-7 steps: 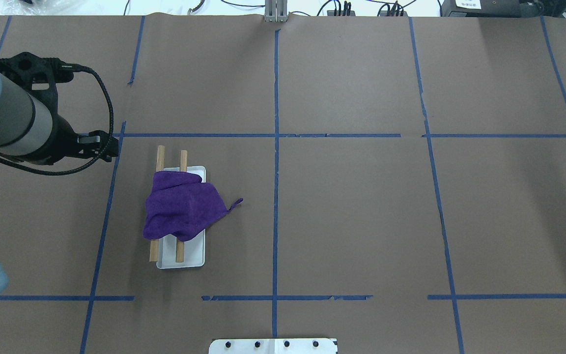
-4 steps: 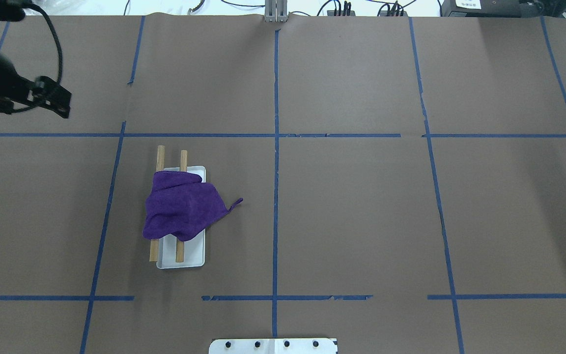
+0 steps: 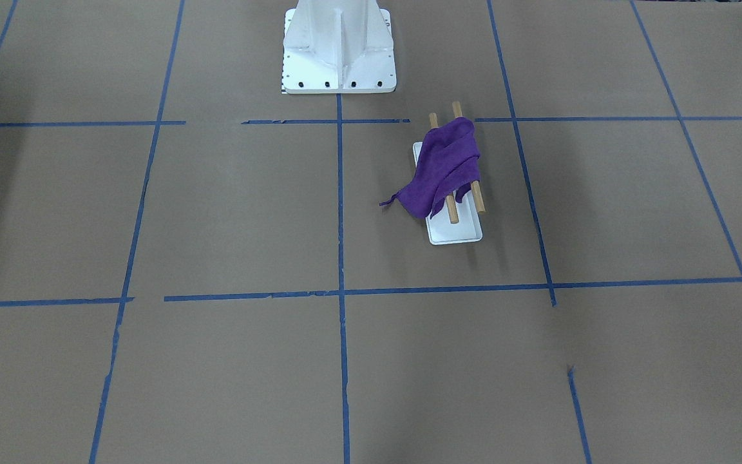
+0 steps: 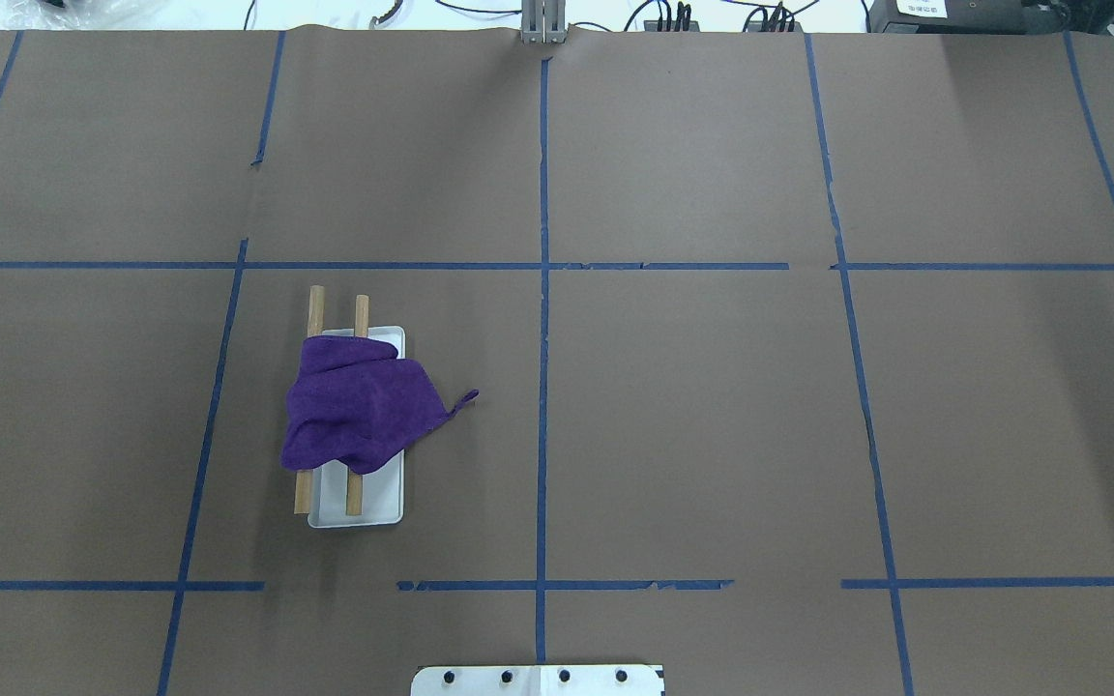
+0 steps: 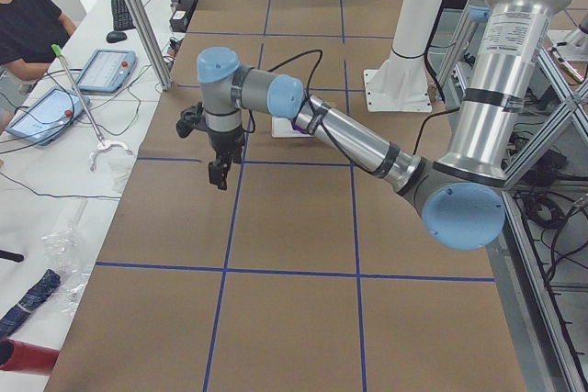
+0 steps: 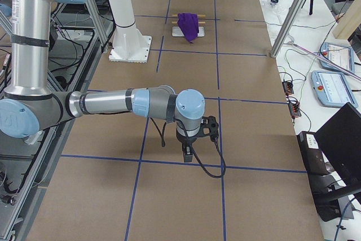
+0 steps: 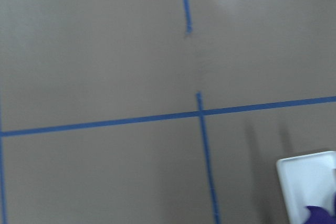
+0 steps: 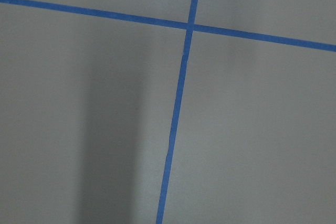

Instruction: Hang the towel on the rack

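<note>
Purple towel (image 4: 359,411) is slung across both wooden rods (image 4: 315,309) of the little rack (image 4: 373,507), over on the left half of the brown worktop (image 4: 712,435). One corner with its loop (image 4: 465,397) sticks out past the white base's right edge, and bare rod ends poke out both sides.

Six cams total. The overhead one sits behind the robot, looking forward and down at the table (image 4: 712,435); just the pedestal (image 4: 538,680) edge pokes in at the bottom. The front-facing one looks steeply down from across the table, pedestal up top, so everything's flipped around. Both frame the rack (image 4: 378,498) and towel (image 4: 359,411) at mid-distance. Side cams stand high at each table end, looking along it. The left-end one has the left arm (image 5: 349,140) big and close; the right-end one has the right arm (image 6: 107,104), with the rack far off. Wrist cams point down, close to the paper: left wrist clips the rack's base corner, right wrist only gets tape lines (image 8: 176,129).
</note>
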